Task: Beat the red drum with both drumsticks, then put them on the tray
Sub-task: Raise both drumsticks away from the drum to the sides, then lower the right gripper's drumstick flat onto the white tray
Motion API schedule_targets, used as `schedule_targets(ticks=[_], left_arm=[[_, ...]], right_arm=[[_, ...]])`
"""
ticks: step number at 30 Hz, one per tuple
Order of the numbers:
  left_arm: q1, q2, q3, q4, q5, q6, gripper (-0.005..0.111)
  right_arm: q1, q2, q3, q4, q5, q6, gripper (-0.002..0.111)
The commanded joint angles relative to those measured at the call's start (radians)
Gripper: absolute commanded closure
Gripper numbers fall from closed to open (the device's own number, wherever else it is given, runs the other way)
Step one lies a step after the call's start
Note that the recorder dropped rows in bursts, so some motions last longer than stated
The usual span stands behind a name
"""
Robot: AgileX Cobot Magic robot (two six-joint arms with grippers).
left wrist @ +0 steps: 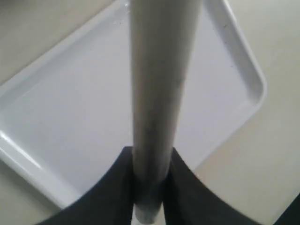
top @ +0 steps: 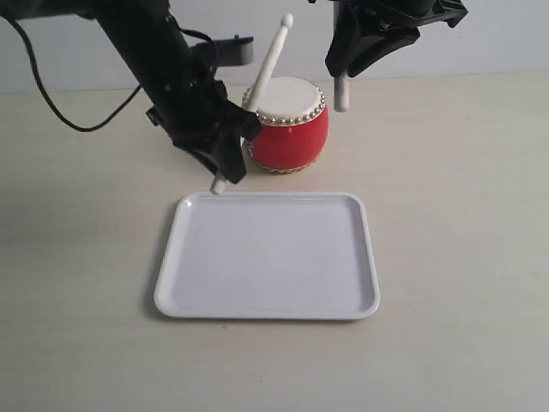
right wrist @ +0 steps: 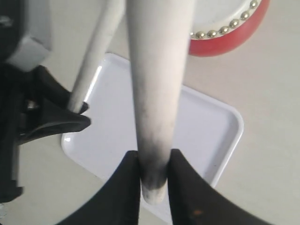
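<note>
Left tool (top: 228, 163) clamps the left drumstick (top: 273, 58) just left of the red drum (top: 296, 137). Right tool (top: 345, 67) clamps the right drumstick (top: 341, 93) by its lower end

The red drum (top: 290, 129), cream-skinned and gold-studded, is found upright just behind the flat white tray (top: 268, 257). The left drumstick (top: 273, 56) is held tilted, tip raised, butt over the tray's far rim. The right drumstick (top: 341, 94) is held near-upright at the drum's right edge.
</note>
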State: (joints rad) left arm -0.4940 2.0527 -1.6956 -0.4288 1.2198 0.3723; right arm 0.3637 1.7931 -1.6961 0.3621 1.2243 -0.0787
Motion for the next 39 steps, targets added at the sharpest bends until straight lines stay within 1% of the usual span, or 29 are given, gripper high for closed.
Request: schedule_targets(ticks=[1, 3, 7, 10, 14, 18, 22, 24, 28, 31, 34, 37, 38, 39], left_arm=[[0.030, -0.084, 0.067, -0.006, 0.001, 0.012, 0.107], [0.050, -0.116, 0.116, -0.014, 0.001, 0.012, 0.107], [0.086, -0.180, 0.233, -0.076, -0.013, 0.027, 0.107], [0.096, -0.243, 0.343, -0.100, -0.092, 0.044, 0.107], [0.096, -0.371, 0.505, -0.132, -0.231, 0.073, 0.107], [0.096, -0.526, 0.674, -0.181, -0.376, 0.095, 0.107], [0.096, -0.657, 0.812, -0.232, -0.490, 0.095, 0.107], [0.096, -0.703, 0.865, -0.235, -0.515, 0.095, 0.107], [0.096, -0.737, 0.933, -0.231, -0.519, 0.099, 0.107], [0.096, -0.739, 0.959, -0.233, -0.529, 0.099, 0.107], [0.096, -0.740, 0.970, -0.233, -0.557, 0.104, 0.107], [0.096, -0.747, 0.986, -0.233, -0.578, 0.104, 0.107], [0.096, -0.763, 1.008, -0.233, -0.587, 0.104, 0.107], [0.096, -0.774, 1.021, -0.233, -0.594, 0.104, 0.107]], right_arm=[[-0.005, -0.044, -0.007, -0.034, -0.003, -0.006, 0.108], [-0.005, -0.061, -0.007, -0.034, -0.003, -0.010, 0.108], [-0.003, -0.081, -0.003, -0.034, -0.003, -0.017, 0.108], [-0.003, -0.096, 0.023, -0.013, -0.003, -0.042, 0.108], [-0.003, -0.150, 0.099, 0.002, -0.003, -0.077, 0.108], [-0.003, -0.251, 0.234, 0.002, -0.006, -0.097, 0.108], [-0.003, -0.357, 0.417, 0.006, -0.075, -0.126, 0.108], [-0.003, -0.400, 0.512, 0.008, -0.115, -0.147, 0.108], [-0.003, -0.411, 0.622, 0.003, -0.164, -0.214, 0.108], [0.039, -0.388, 0.622, -0.070, -0.159, -0.215, 0.108], [0.111, -0.358, 0.597, -0.145, -0.155, -0.204, 0.108], [0.194, -0.315, 0.562, -0.242, -0.141, -0.204, 0.108], [0.249, -0.271, 0.536, -0.318, -0.119, -0.190, 0.108], [0.269, -0.251, 0.524, -0.347, -0.106, -0.180, 0.108]])
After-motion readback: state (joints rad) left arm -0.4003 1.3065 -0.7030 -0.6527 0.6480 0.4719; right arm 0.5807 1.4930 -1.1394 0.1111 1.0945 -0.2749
